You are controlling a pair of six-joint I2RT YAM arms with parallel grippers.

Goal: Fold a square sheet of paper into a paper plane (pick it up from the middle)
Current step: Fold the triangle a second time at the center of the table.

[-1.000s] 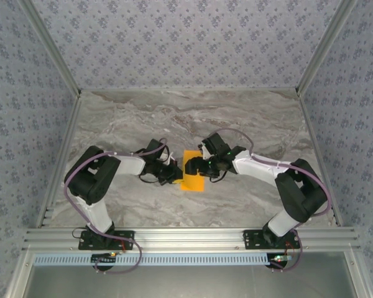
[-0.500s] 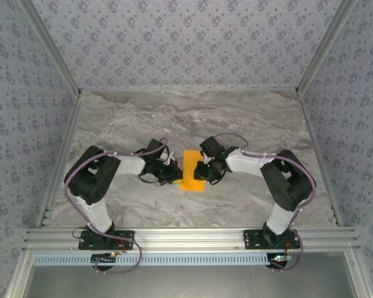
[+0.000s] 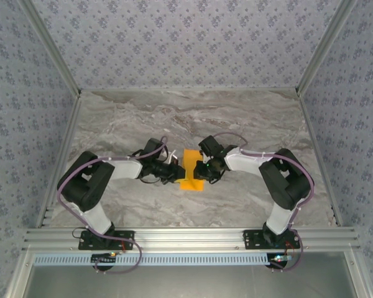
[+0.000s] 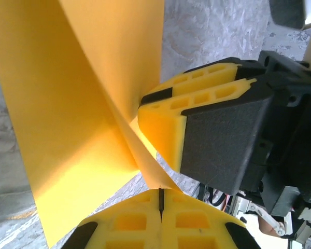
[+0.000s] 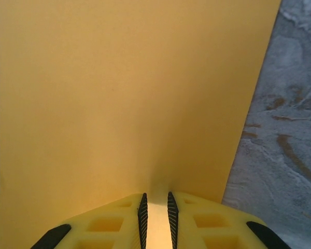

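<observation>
Pinching one edge of the square sheet of paper (image 5: 135, 93) tight in the closed left gripper (image 4: 159, 193); holding the right gripper (image 5: 155, 210) partly open over the sheet, above the marble table (image 5: 280, 155).

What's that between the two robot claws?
The square sheet of paper, bright orange; the top view shows it between the left gripper and the right gripper, only the left one pinching it.

Soft, even light from above fills the top view, leaving only faint, blurred shadows on the marble table (image 3: 236, 118) and no glare. Both wrist views are bright. The square sheet of paper (image 4: 57, 104) glows a saturated orange, darker along its lower fold. The left wrist view's upper right corner washes out pale, and the nearest surfaces look slightly soft.
</observation>
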